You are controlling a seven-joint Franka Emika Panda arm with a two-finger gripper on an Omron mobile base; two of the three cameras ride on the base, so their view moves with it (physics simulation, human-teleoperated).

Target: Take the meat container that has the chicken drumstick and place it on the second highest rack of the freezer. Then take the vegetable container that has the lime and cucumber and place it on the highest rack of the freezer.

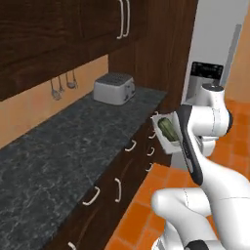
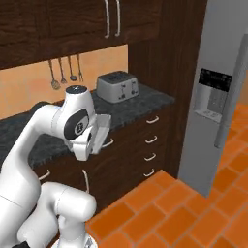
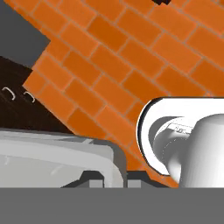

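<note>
My gripper [image 3: 116,178] is shut on the rim of the vegetable container [image 1: 162,131], a white tray held in the air beside the counter's end. The dark green cucumber [image 1: 168,128] lies in it. I cannot make out the lime. In the right base view the vegetable container [image 2: 100,130] is seen edge-on at the hand, tilted. In the hand view its grey wall [image 3: 57,155] runs along the bottom left over the floor. The grey freezer [image 2: 206,97] door front with its dispenser faces me. Its inside, the highest rack and the second highest rack are hidden. The meat container and chicken drumstick are out of view.
A dark stone counter [image 1: 73,141] runs along the left with a silver toaster [image 1: 114,89] at its far end. Below it are drawers [image 2: 150,140] with curved handles, and dark cabinets hang above. The freezer's long handle [image 2: 233,92] juts out. Orange brick floor [image 2: 193,213] lies ahead.
</note>
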